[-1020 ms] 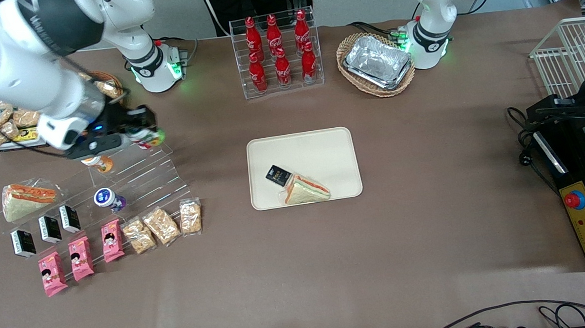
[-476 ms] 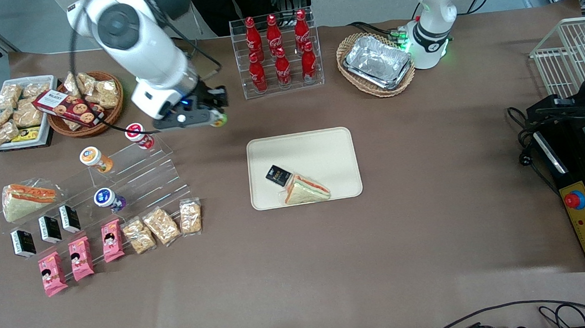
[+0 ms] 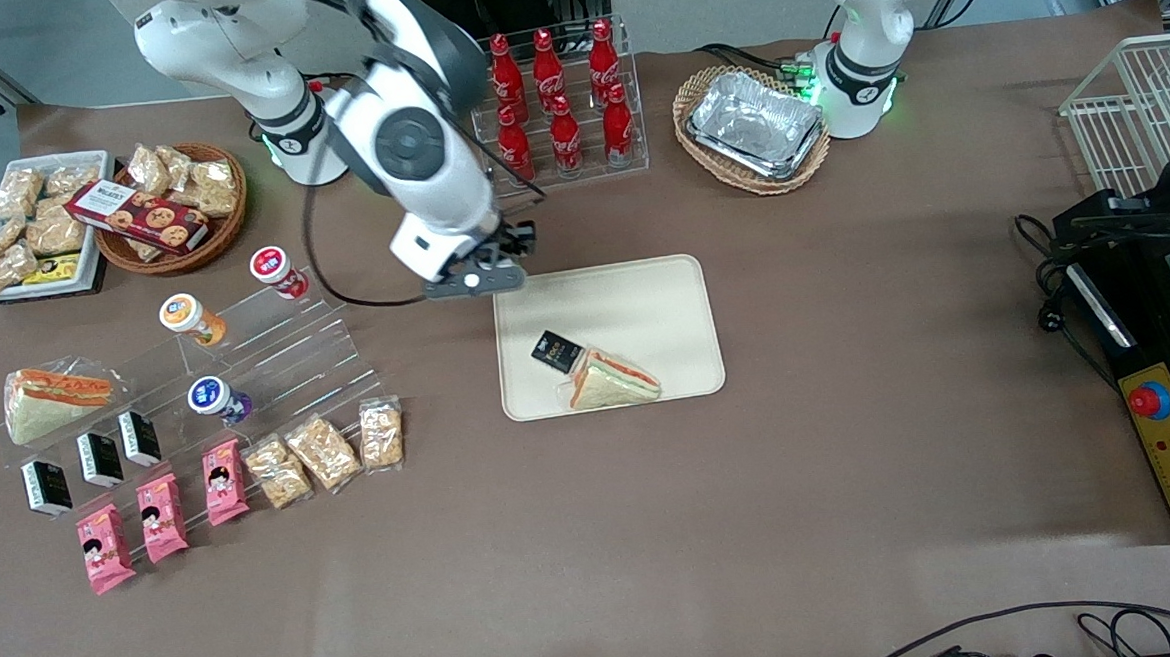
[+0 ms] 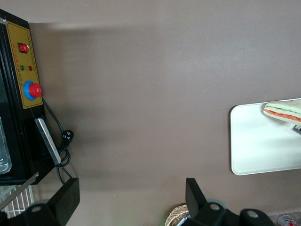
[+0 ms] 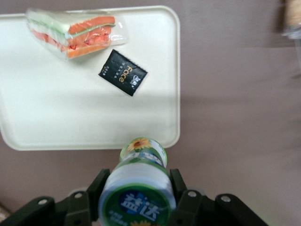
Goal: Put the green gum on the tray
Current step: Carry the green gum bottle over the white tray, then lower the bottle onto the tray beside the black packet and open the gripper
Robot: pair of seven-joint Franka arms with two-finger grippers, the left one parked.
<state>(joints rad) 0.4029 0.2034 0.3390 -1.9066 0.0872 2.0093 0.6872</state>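
Lying nearest the front camera on the tray (image 3: pixel 664 304) is a wrapped sandwich (image 3: pixel 612 379), with a small black packet (image 3: pixel 556 351) touching its wrapper just farther back. Both sit at the tray's near end, on the side toward the working arm. The gripper (image 3: pixel 497 263) hangs over the tray's corner farthest from the camera, at the working arm's end. In the right wrist view its 2 fingers (image 5: pixel 96 189) press against either side of the green gum (image 5: pixel 139 184), clamping the canister, whose lid points at the wrist camera, above the tray's rim (image 5: pixel 178 94). Farther away still stands a clear rack with 6 red cola bottles (image 3: pixel 555 105).
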